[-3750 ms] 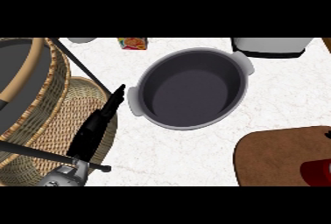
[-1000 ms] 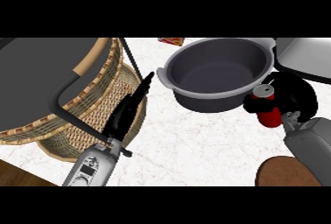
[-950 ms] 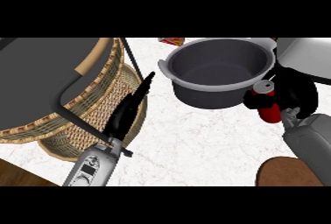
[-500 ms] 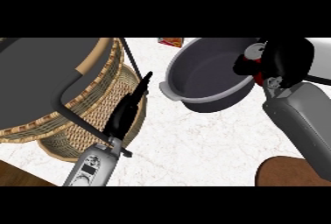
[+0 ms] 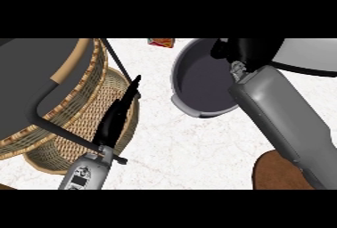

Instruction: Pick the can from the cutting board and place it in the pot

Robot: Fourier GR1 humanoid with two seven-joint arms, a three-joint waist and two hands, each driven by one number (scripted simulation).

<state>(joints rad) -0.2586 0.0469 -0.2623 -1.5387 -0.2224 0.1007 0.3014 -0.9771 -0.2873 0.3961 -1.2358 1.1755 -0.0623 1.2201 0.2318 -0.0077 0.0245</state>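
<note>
At the near right corner sits the brown cutting board (image 5: 280,173). The left hand (image 5: 118,116) rests with straight fingers beside the wicker basket (image 5: 63,120). Farther off, the right hand (image 5: 247,50) hangs over the grey pot (image 5: 197,84); I cannot tell its fingers' state, and the can is hidden.

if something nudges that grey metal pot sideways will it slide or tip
The grey metal pot would probably slide rather than tip: it looks wide and squat. The white marble-look counter appears smooth, so little should hold it. It shows no contents, so it's likely light.

Bright, even light; seemingly faint shadows.
</note>
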